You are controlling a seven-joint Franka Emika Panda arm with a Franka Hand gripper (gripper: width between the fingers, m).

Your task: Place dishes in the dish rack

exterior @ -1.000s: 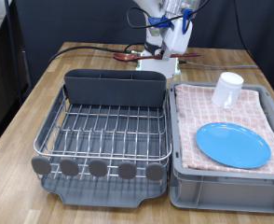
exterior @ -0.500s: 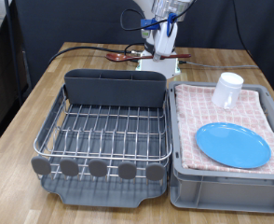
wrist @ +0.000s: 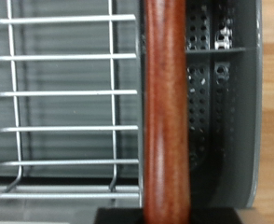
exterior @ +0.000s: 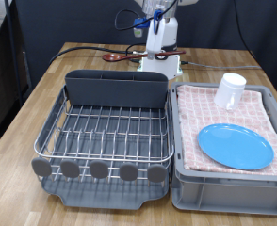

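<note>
Dish rack [exterior: 103, 139] sits on the wooden table [exterior: 25, 113], toward the exterior view's left and bottom: dark grey plastic tray, silver wire grid across it, thin parallel rods with a raised rim wire. Row of round grey tabs [exterior: 99, 170] lines its nearest edge. Tall grey cutlery box [exterior: 116, 88] stands along the far side of the tray, smooth-walled, rounded corners; in the wrist view its floor and wall show a pattern of small perforations.

Grey bin [exterior: 231, 185] lies just beside the rack on the exterior view's right, lined with pink checked cloth [exterior: 200, 108], soft and slightly rumpled. Round light-blue plate [exterior: 235, 146] lies flat on the cloth in the nearer half, glossy, shallow rim. Small white mug [exterior: 229, 90] stands upside down on the cloth in the far half of the bin, apart from the plate.

Gripper [exterior: 158, 47] hangs above the table past the cutlery box, near the exterior view's top. Brown wooden spoon [wrist: 166, 112] is held between its fingers: wrist view shows a smooth reddish-brown rounded handle running lengthwise over the wire grid and the perforated box, grain faint, surface polished. In the exterior view the spoon's bowl end pokes out toward the left behind the box. Jaws narrow, clamped on the handle.
</note>
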